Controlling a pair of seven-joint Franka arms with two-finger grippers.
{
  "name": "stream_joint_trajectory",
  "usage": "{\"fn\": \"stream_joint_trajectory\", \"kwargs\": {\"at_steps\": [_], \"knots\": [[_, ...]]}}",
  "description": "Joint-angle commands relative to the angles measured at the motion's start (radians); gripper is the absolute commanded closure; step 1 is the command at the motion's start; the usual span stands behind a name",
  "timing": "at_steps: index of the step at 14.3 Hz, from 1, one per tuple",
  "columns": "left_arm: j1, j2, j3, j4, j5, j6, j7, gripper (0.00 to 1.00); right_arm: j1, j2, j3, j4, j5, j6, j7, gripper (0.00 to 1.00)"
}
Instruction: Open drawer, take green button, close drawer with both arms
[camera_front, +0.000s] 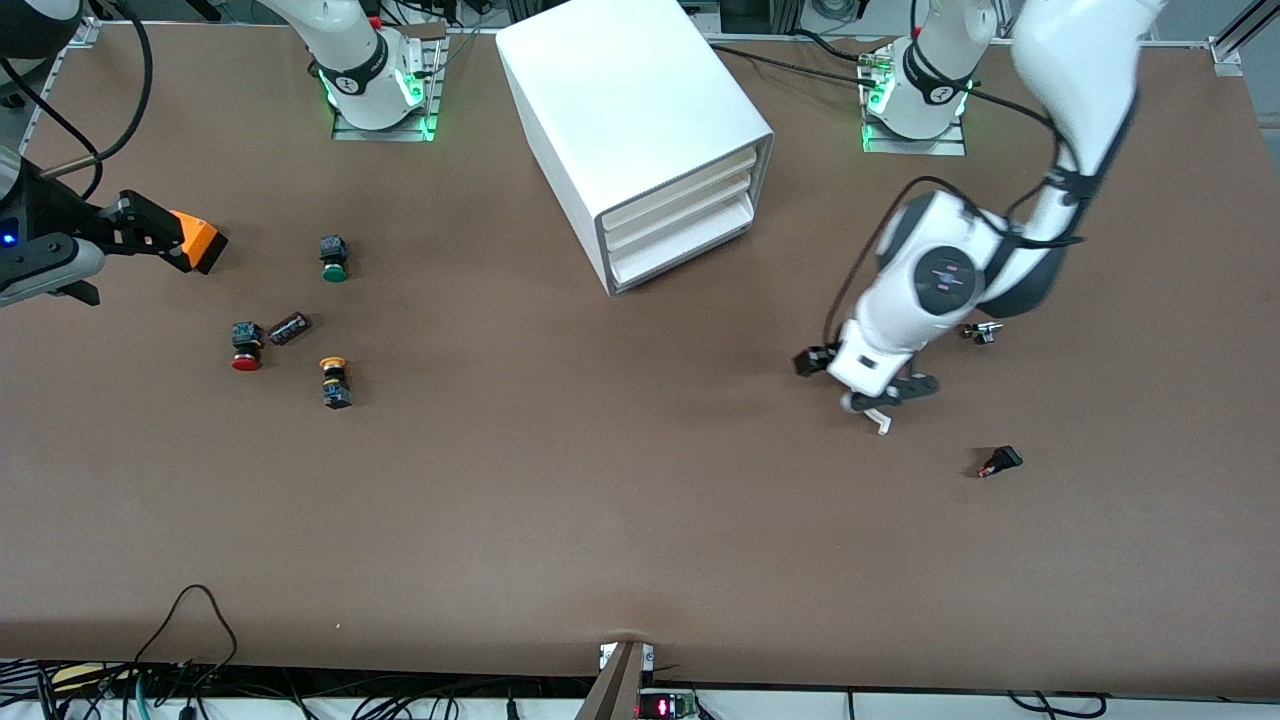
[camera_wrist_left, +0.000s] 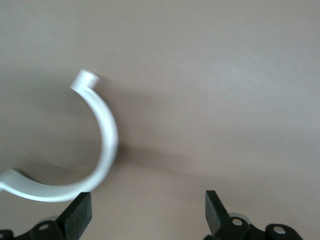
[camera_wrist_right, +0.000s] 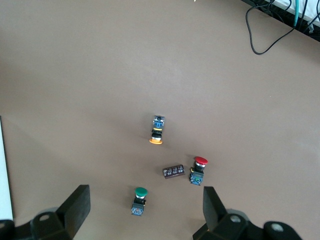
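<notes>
The drawer (camera_front: 682, 252) is the lowest of three shallow white trays in the front of a boxy, smooth white cabinet (camera_front: 625, 110) standing on the matte brown bench (camera_front: 560, 480) between the two arm bases; all three trays sit pushed in, flush with the frame. The button (camera_front: 333, 259), a round green cap on a black square body, lies on its side on the bench toward the right arm's end, outside the cabinet. Nearer to the front camera than it lie a red-capped button (camera_front: 246, 346), a small dark rectangular block (camera_front: 290, 327) just beside that, and a yellow-capped button (camera_front: 335, 381). The right pincer (camera_wrist_right: 142, 210) hangs high over this cluster with its black fingers spread wide and nothing between them; the green cap shows between the fingers in its wrist view. The left pincer (camera_wrist_left: 147, 212) is low over bare bench toward the left arm's end, its fingers wide apart and empty. A curved white plastic hook (camera_wrist_left: 102, 145) lies on the bench close to it. Two small dark parts lie near it: one (camera_front: 983, 332) beside the left arm's wrist, another (camera_front: 1000, 461) nearer to the front camera.
</notes>
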Motion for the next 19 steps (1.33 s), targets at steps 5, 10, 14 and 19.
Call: {"fn": "stream_joint_trajectory", "kwargs": {"at_steps": [5,10,14,19], "knots": [[0.022,-0.231,0.120,0.088,-0.098,-0.366,0.302,0.00,-0.023,0.041,0.011,0.036,0.014,-0.016,0.000,0.00],[-0.046,-0.363,0.327,0.132,-0.129,-0.517,0.495,0.00,-0.022,0.050,0.010,0.041,0.020,-0.013,0.005,0.00],[-0.050,-0.460,0.355,0.133,-0.117,-0.591,0.514,0.00,-0.023,0.052,0.010,0.038,0.023,0.007,0.021,0.00],[-0.059,-0.519,0.429,0.154,-0.113,-0.635,0.649,0.00,-0.023,0.052,0.010,0.038,0.017,0.010,0.051,0.00]]}}
